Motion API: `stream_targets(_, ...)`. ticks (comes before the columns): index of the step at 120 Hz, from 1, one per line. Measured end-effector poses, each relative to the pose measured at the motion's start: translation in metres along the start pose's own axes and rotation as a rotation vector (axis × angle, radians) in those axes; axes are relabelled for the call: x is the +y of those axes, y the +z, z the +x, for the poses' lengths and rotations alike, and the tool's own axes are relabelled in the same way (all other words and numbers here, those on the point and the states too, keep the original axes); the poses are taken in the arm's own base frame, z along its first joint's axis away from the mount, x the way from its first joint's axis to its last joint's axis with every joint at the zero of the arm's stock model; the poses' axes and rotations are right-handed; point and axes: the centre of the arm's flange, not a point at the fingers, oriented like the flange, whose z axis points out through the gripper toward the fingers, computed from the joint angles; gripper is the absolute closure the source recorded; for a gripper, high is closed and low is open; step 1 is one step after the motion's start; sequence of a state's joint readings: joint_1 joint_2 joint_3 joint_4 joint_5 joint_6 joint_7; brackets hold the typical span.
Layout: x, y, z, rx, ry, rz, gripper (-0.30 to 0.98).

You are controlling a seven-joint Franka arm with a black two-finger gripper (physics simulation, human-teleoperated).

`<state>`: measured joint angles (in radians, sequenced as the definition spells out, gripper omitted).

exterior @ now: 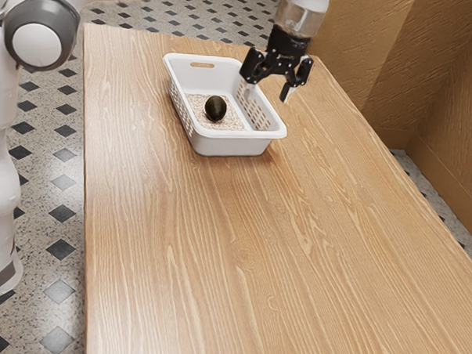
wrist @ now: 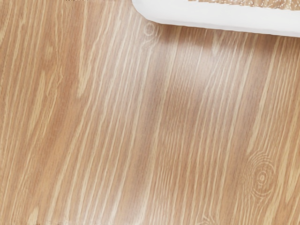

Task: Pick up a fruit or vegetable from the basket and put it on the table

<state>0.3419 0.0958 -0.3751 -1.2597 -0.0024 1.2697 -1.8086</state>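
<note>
Reading the exterior view as a clock face and going from left to right, we start at eight o'clock, where our arm's white base [exterior: 3, 280] stands over the speckled floor [exterior: 42, 231] with its dark diamonds, and up at ten we have the big grey-ringed joint [exterior: 40, 35]. Now in to the wooden table [exterior: 170, 252], pale grain running across it, and there, between eleven and twelve, sits the white basket [exterior: 233, 145], upright, slotted along its sides, a handle hole in its twelve o'clock end. And inside it, here's our fruit or vegetable [exterior: 215, 109], dark, rounded, resting around the middle of the speckled basket floor [exterior: 232, 122], no finger on it! On we go, just past twelve, and here hangs our black gripper [exterior: 268, 92], pointing down, near the basket's two o'clock side; its fingers stand apart, open, with nothing gripped between them, and the dark piece lies between eight and nine o'clock of them. Round at two o'clock the tan wall [exterior: 436, 72] rises beyond the table. Over to the wrist view: we look down on wood grain with a ringed knot [wrist: 262, 178], and just beside it all runs the basket's white rim, curving round at one corner.
</note>
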Motion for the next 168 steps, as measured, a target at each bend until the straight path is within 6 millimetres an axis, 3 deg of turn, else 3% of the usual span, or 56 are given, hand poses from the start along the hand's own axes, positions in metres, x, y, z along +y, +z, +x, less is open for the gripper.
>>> stream_targets(13,-0.012,0.001,0.045,-0.009,-0.181,0.034,0.00)
stream_targets(22,-0.045,0.026,0.079,-0.001,-0.316,0.080,0.00)
stream_targets(28,-0.066,0.046,0.082,0.001,-0.359,0.098,0.00)
stream_targets(34,-0.073,0.059,0.092,-0.020,-0.392,0.104,0.00)
stream_targets(66,-0.039,0.092,0.162,0.057,-0.421,0.055,0.01)
stream_targets(94,-0.026,0.091,0.179,0.149,-0.215,-0.019,0.02)
stream_targets(139,-0.015,0.118,0.232,0.136,-0.041,0.011,0.02)
stream_targets(168,-0.031,0.126,0.323,0.113,-0.080,0.031,0.02)
